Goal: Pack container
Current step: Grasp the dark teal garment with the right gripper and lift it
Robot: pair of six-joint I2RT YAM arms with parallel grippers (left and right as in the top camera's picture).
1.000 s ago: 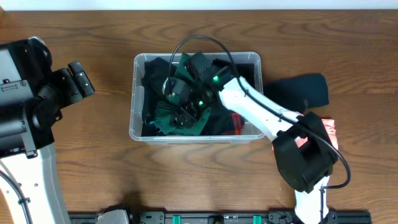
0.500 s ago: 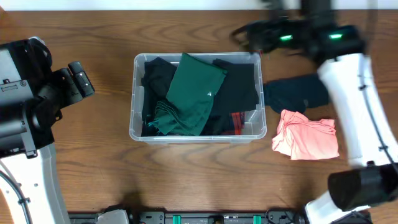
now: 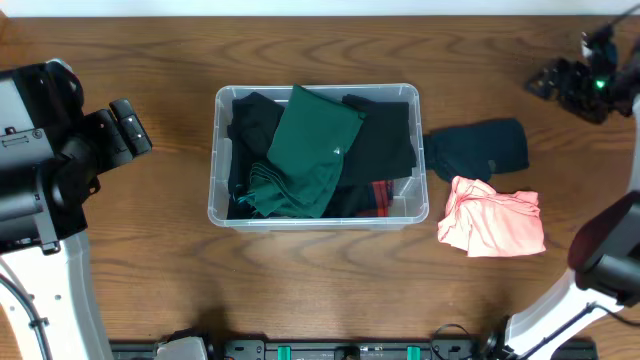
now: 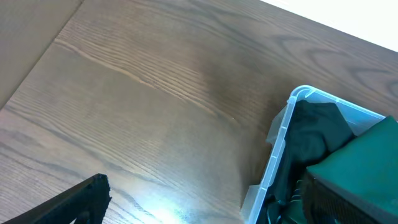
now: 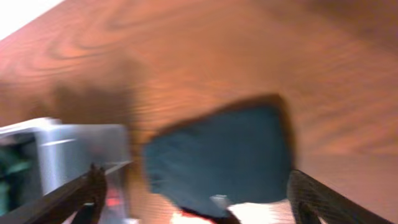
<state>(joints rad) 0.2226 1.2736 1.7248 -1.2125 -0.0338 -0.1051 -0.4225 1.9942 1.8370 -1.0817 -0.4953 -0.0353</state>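
Nothing readable in any view, honestly.
Closest thing is a tiny pale mark on the green garment (image 3: 315,140) mid-frame in the overhead shot, way too small to make out. No legible print on the container (image 3: 214,160), the dark garment (image 3: 480,148) or the pink garment (image 3: 495,222) at right; the right wrist view is blurred.

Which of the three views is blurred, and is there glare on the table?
Right wrist view: strongly blurred, the dark garment and the container smeared. Left wrist view: sharp, with a pale glare patch on the table. Overhead view: mostly sharp, evenly lit.
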